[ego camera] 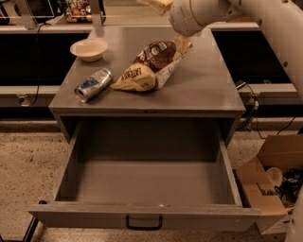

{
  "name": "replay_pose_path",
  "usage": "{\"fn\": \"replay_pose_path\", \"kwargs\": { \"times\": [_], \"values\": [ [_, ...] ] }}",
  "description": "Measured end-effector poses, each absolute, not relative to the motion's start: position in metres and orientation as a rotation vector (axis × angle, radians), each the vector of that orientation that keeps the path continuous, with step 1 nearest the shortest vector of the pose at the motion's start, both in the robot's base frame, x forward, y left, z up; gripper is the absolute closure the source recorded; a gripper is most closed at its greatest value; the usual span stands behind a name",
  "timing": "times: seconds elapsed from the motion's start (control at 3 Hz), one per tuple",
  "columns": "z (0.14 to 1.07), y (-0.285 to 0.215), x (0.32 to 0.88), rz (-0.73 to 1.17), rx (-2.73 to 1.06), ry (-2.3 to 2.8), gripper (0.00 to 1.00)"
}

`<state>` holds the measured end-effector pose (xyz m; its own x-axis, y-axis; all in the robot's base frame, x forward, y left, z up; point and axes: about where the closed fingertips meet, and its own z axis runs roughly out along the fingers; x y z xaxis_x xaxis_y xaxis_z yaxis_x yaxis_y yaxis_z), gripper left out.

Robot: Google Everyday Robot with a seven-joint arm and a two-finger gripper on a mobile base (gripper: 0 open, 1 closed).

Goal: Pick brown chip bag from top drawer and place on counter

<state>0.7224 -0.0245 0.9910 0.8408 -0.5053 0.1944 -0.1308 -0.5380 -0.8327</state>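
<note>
The brown chip bag (149, 66) lies on its side on the counter (203, 85), near the middle, with one cream end pointing to the back right. My gripper (156, 4) is at the top edge of the camera view, above and behind the bag and apart from it, and it holds nothing. The top drawer (147, 186) is pulled fully out below the counter and its inside is bare. Its black handle (144, 222) is centred on the front panel.
A crushed silver-blue can (93, 84) lies on the counter left of the bag. A cream bowl (89, 48) stands at the back left. An open cardboard box (270, 184) sits on the floor right of the drawer. My arm (265, 19) spans the upper right.
</note>
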Motion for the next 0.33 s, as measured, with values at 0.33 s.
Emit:
{"fn": "replay_pose_path", "kwargs": {
  "times": [0.33],
  "values": [
    [0.9910,-0.0245,0.7224,-0.524,-2.111,0.464,0.00]
  ]
}}
